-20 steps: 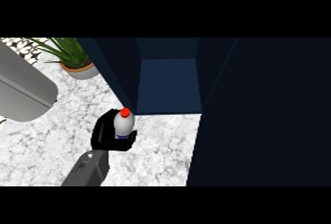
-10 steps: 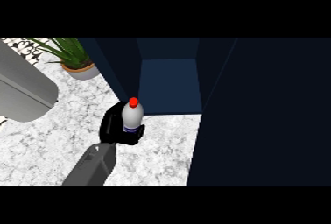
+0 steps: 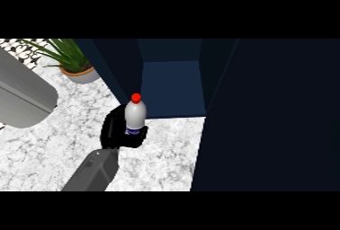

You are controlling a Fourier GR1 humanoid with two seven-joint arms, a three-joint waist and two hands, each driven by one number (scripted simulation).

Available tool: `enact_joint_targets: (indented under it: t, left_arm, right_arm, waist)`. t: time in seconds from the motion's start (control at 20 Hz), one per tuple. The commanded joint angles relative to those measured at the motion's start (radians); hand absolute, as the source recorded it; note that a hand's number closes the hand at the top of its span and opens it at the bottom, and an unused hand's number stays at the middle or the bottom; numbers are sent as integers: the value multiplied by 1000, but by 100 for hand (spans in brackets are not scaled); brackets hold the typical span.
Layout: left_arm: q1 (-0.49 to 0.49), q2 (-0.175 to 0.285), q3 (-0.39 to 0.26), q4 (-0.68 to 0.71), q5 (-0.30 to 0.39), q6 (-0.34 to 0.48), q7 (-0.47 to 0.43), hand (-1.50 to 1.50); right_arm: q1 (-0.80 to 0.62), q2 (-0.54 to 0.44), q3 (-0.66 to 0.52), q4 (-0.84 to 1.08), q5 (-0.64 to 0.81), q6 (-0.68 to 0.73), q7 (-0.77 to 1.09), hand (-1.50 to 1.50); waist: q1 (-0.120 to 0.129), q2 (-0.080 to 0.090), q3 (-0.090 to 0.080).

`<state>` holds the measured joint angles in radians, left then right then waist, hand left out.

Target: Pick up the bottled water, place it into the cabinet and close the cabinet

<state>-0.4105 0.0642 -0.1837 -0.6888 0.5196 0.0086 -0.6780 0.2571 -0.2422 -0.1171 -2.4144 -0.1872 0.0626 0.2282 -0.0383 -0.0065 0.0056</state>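
While you look down at the counter, you will find the left hand (image 3: 118, 134) just in front of the cabinet (image 3: 172, 85), at the near left corner of its opening, with its black fingers and thumb curled round the lower part of the bottled water (image 3: 135, 117). The bottle stands upright in that grasp. Its red cap (image 3: 136, 97) overlaps the foot of the cabinet's left wall, and its blue label (image 3: 135, 131) shows just above the fingers. The bottle is still outside the cabinet, before the opening and not within it; you cannot tell from this view whether its base touches the marble counter (image 3: 166, 157) or hangs above it. The cabinet stands open, so you see its blue inner floor between the dark side walls. A broad dark panel (image 3: 272, 117) fills the view to the cabinet's right and runs down past the counter's edge. The grey forearm (image 3: 93, 173) comes up to the hand from the side away from the cabinet, slanting in from the left. A potted plant (image 3: 73, 63) sits on the counter well to the left of the cabinet, and a large grey rounded object (image 3: 20, 99) lies farther left again.
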Motion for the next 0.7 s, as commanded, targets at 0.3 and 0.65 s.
enact_joint_targets:
  t: [0.3, 0.65]
  left_arm:
    - [-230, -60, -113, -108, 50, 170, 115, 150]
    - [-263, -59, -114, -95, 20, 325, 142, 150]
  right_arm:
    - [-23, 13, -72, 50, -176, 65, -34, -150]
    - [-36, -19, -127, 69, -231, 101, -29, -150]
  waist:
    - [-64, 2, -2]
    - [-83, 6, -1]
